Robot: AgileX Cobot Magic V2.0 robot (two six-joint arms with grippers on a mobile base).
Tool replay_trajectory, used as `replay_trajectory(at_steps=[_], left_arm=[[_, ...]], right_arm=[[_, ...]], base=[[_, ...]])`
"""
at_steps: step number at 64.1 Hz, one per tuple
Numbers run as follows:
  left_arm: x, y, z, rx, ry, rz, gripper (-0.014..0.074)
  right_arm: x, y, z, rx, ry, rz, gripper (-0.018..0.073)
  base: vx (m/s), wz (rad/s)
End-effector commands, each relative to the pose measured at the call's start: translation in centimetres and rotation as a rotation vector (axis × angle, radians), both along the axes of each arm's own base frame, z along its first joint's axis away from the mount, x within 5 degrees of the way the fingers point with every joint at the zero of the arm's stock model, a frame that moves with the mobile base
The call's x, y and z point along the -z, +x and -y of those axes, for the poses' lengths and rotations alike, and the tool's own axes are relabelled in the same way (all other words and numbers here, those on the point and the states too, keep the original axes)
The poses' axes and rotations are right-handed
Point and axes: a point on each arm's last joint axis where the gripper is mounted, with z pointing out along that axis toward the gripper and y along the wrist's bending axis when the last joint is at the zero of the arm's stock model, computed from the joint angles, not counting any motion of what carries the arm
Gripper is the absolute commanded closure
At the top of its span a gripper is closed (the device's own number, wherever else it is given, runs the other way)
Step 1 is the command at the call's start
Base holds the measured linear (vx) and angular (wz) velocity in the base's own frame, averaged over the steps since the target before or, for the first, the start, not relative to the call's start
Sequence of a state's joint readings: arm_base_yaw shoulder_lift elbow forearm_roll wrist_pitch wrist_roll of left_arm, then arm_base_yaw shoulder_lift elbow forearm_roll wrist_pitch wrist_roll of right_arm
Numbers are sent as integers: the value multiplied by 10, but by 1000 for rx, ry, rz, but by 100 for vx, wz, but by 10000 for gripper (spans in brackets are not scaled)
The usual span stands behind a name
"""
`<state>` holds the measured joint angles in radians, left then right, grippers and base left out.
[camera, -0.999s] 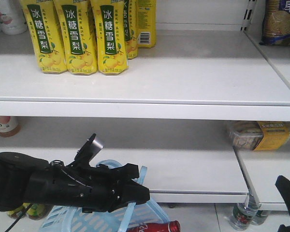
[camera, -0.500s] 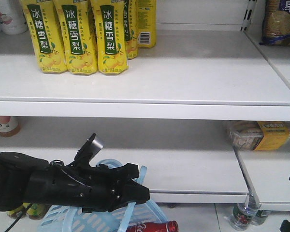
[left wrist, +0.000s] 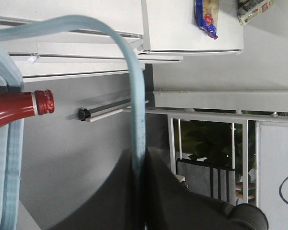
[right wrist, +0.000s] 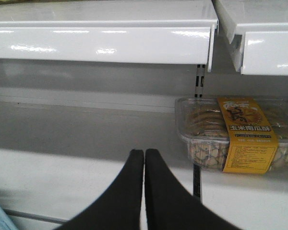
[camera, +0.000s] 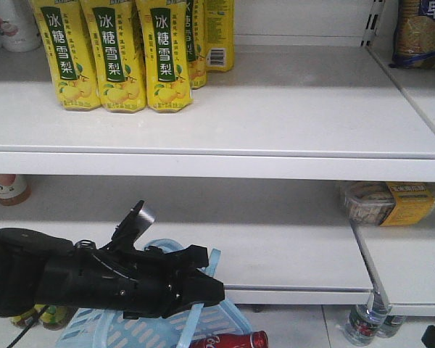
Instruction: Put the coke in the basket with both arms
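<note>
A: L arm pose?
B: Left gripper lies roughly level over the basket, tip pointing right, fingers pinched on the pale blue strap handle. Matte black shell, small silvery part on top.
A: R arm?
B: Right gripper low, fingers pressed together, nothing between; smooth tapered black tips.
A: Coke?
B: Coke lies on its side at the basket's right rim, glossy red, ribbed cap past the rim. Slotted plastic walls.
A: Beyond?
B: Clear plastic snack box w/ yellow label, right of basket; yellow pear-drink bottles above it.
</note>
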<state>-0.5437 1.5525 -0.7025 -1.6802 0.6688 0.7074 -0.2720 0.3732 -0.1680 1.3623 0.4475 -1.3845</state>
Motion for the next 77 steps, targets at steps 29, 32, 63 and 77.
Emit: replay_trajectory(at_steps=[29, 32, 63, 77], left_arm=[[-32, -7, 5, 59, -143, 40, 603], [-35, -13, 4, 78, -163, 40, 603], [-71, -91, -52, -43, -147, 346, 603], [-85, -115, -83, -54, -77, 684, 603]], right_arm=[[-10, 1, 1, 17, 26, 33, 569], [-10, 1, 1, 14, 26, 33, 569], [-10, 1, 1, 12, 27, 33, 569], [-10, 1, 1, 12, 27, 33, 569]], base=[[0, 0], [0, 0], [0, 0], [0, 0]])
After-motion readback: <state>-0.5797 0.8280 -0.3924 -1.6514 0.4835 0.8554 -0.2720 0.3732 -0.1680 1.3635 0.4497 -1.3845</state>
